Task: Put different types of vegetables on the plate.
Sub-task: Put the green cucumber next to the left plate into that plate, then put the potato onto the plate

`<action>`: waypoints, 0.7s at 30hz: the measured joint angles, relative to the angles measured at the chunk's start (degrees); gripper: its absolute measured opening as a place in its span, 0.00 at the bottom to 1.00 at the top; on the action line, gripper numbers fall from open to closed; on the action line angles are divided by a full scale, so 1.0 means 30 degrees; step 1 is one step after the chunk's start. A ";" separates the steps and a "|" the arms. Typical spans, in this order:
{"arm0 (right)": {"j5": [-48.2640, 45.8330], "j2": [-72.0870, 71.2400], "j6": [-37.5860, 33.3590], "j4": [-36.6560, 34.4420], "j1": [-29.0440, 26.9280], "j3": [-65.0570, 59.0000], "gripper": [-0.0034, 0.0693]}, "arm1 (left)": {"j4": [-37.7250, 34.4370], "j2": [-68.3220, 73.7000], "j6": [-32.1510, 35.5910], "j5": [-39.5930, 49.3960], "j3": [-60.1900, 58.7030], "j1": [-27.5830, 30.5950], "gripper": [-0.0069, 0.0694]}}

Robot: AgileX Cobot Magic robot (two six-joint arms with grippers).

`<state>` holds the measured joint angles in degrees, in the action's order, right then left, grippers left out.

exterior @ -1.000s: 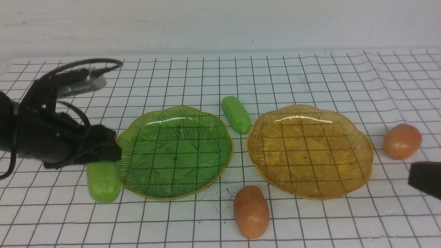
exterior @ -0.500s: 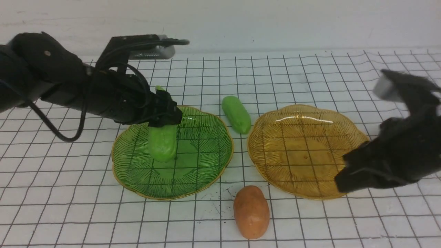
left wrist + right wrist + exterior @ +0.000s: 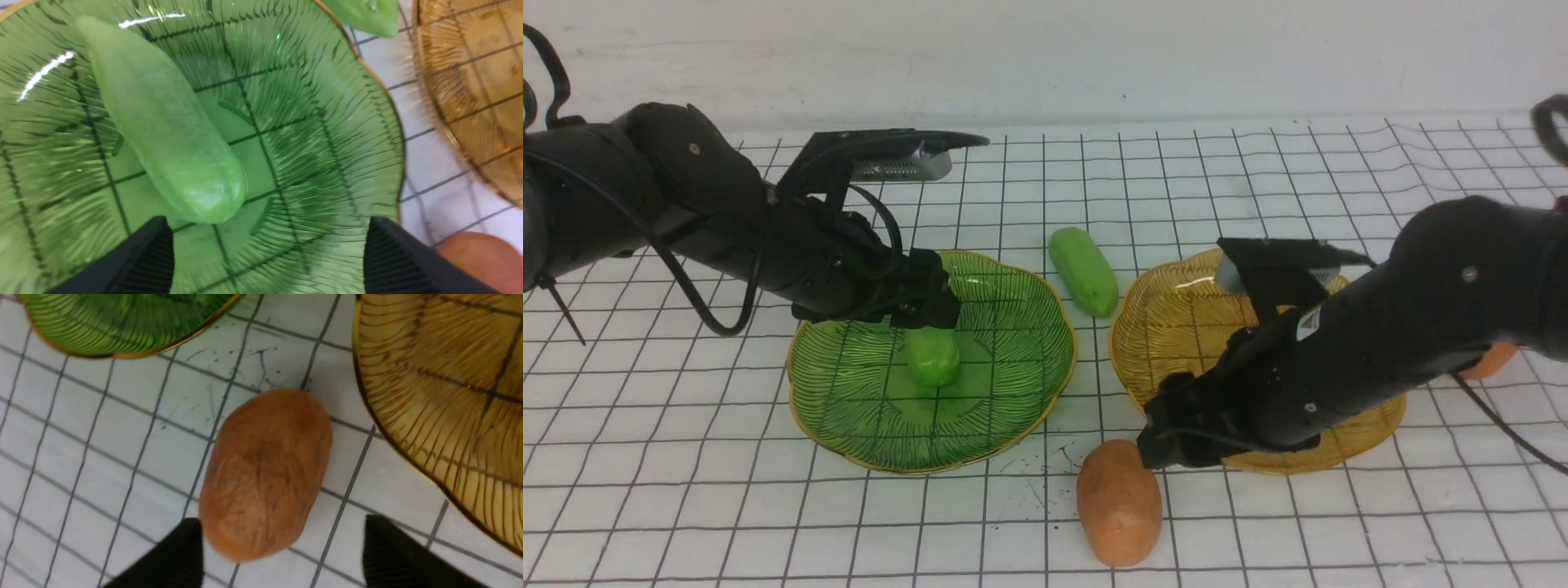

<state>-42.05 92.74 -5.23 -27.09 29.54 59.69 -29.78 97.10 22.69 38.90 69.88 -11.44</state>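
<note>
The smooth light-green cucumber-like toy vegetable [image 3: 163,122] lies in the scalloped green glass plate [image 3: 1013,392], the landmark here, and the black left gripper [image 3: 269,253] is above that plate with its jaws spread and nothing between them; that placing looks done, so the left arm's next need is probably to rise clear of the rim before turning elsewhere

The step in hand seems to be the right arm's: its black gripper, the right gripper [image 3: 284,547], is over the nearer orange-brown oval potato-like toy [image 3: 265,473], which rests on the white gridded tabletop [image 3: 980,523] to the right of the green plate and nearer the robot. The right jaws stand apart, released, with no grip on the potato

What this calls for, I judge, is centring the jaws across the potato's narrower width, lowering them on both sides, then closing firmly enough that the smooth, rounded skin does not slip. The scalloped amber glass plate [image 3: 1152,327], on the far right of the green plate, would be the likely place for it, if the kinds are meant to be kept apart

Two vegetables remain besides: a second green cucumber-like piece [image 3: 1083,272] just beyond the green plate's right edge, and another orange-brown potato [image 3: 1490,361], partly hidden by the right arm, well apart from the green plate on its right
</note>
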 joint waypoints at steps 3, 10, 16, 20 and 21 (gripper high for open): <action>0.0447 0.1294 0.0039 -0.0936 0.0007 0.0000 0.94 | 0.0062 -0.0056 -0.1238 0.1319 0.0585 0.0000 0.79; 0.1598 0.3243 0.0039 -0.2557 0.0457 0.0130 1.00 | 0.0196 -0.0368 -0.2044 0.3381 0.1001 0.0000 0.55; 0.2418 0.3919 -0.0372 -0.3744 0.0576 0.0229 1.00 | 0.0561 -0.0368 -0.2059 0.4631 0.1001 0.0000 0.35; 0.2527 0.4407 -0.1226 -0.4398 0.0576 0.0210 0.94 | 0.0565 -0.0368 -0.2059 0.4902 0.1001 0.0000 0.27; 0.2481 0.4417 -0.1608 -0.4625 0.0576 0.0193 0.91 | 0.0607 -0.0368 -0.2059 0.4973 0.1001 0.0000 0.25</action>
<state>-34.60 105.99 -10.06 -40.96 31.27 60.27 -27.96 95.99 16.51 53.81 72.89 -11.44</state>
